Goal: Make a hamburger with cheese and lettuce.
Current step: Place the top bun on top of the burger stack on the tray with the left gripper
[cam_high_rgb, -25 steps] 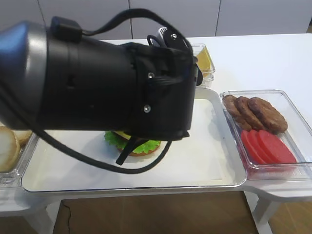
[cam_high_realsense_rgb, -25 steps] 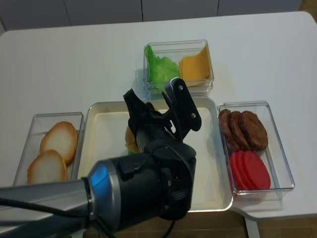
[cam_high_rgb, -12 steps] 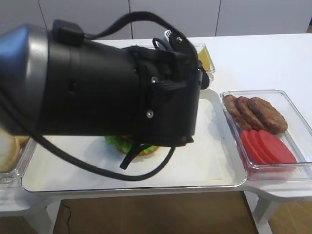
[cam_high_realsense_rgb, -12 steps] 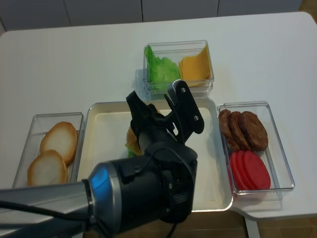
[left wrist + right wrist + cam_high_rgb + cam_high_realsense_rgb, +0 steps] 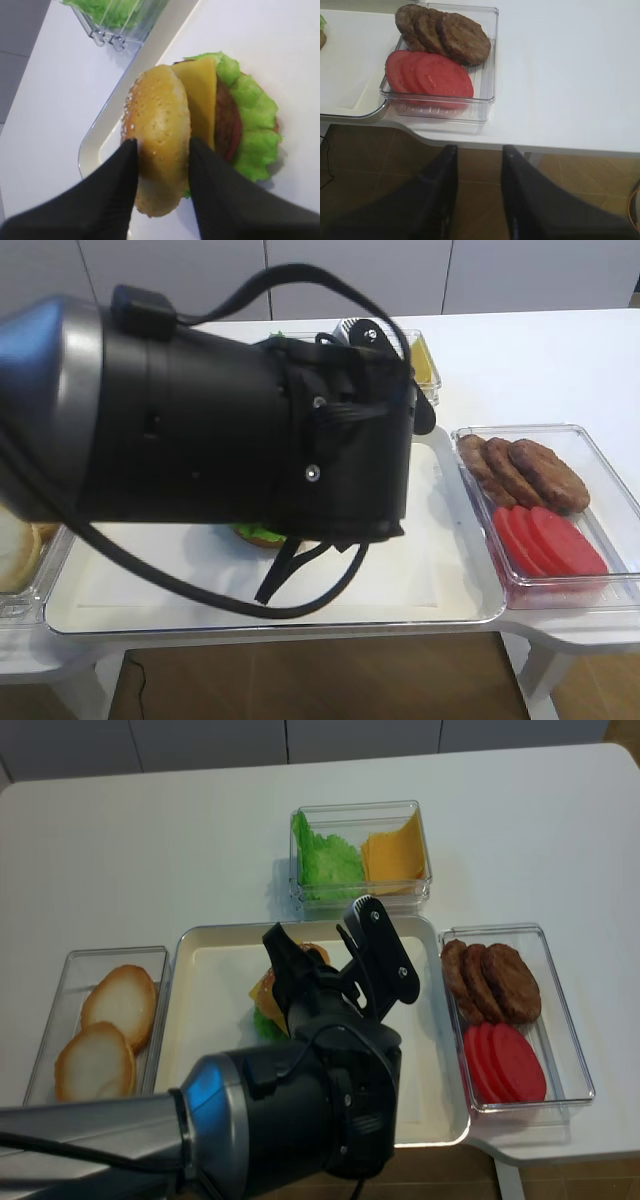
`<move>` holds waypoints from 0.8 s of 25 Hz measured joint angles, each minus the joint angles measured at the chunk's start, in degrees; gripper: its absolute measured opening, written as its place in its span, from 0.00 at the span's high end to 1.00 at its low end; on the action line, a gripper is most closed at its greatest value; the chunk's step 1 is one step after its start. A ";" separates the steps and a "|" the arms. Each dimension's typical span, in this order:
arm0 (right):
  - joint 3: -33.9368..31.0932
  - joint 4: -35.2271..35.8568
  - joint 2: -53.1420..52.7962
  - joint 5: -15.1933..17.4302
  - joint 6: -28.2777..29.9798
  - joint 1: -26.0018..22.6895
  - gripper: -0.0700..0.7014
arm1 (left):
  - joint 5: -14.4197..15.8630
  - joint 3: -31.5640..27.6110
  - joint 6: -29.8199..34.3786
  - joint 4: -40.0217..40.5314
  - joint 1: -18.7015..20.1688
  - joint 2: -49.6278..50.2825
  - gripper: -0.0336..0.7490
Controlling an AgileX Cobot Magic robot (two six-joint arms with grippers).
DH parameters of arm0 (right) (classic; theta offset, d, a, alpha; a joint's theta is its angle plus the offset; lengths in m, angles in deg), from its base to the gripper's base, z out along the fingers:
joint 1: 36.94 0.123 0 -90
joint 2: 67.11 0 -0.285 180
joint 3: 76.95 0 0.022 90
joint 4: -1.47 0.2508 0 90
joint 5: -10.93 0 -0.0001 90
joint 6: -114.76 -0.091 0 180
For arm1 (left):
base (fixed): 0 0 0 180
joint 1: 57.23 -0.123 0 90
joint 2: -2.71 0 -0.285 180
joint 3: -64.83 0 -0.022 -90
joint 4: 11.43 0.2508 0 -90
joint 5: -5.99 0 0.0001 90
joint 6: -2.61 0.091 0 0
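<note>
The hamburger lies on the white tray. Its green frilly lettuce rings a brown patty, and the yellow cheese lies on top. The sesame top bun stands tilted on edge against the cheese. It fills the gap between the black fingers of my left gripper, which is shut on it. From above, the left gripper hangs over the tray's middle, and the arm hides most of the stack. My right gripper is open and empty, off the table's front edge.
A clear box of loose green leaves and yellow slices stands behind the tray. A box of brown patties and red tomato slices sits on the right. Another box of pale bun halves is on the left. The bulky left arm blocks the exterior view.
The left arm has shifted a little to the right over the tray and now covers less of the burger. Its fingers stand slightly wider around the top bun.
</note>
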 joint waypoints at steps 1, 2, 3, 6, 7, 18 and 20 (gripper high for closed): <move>0.00 0.00 0.00 0.00 0.00 0.00 0.59 | -0.23 0.00 0.00 -0.14 0.00 0.00 0.64; 0.00 0.00 0.00 0.00 0.00 0.00 0.59 | -0.47 0.00 0.00 -0.14 0.00 0.00 0.64; 0.00 0.00 0.00 0.00 0.00 0.00 0.59 | -0.59 0.00 0.00 -0.22 0.00 0.00 0.64; 0.00 0.00 0.00 0.00 0.00 0.00 0.59 | -0.73 0.00 0.00 -0.22 0.00 0.00 0.64; 0.00 0.00 0.00 0.00 0.00 0.00 0.59 | -0.77 0.00 0.00 -0.22 0.00 0.00 0.64; 0.00 0.00 0.00 0.00 0.00 0.00 0.59 | -2.37 0.00 -0.10 -0.22 0.00 0.00 0.53; 0.00 0.00 0.00 0.00 0.00 0.00 0.59 | -2.50 0.00 -0.10 -0.22 0.00 0.00 0.52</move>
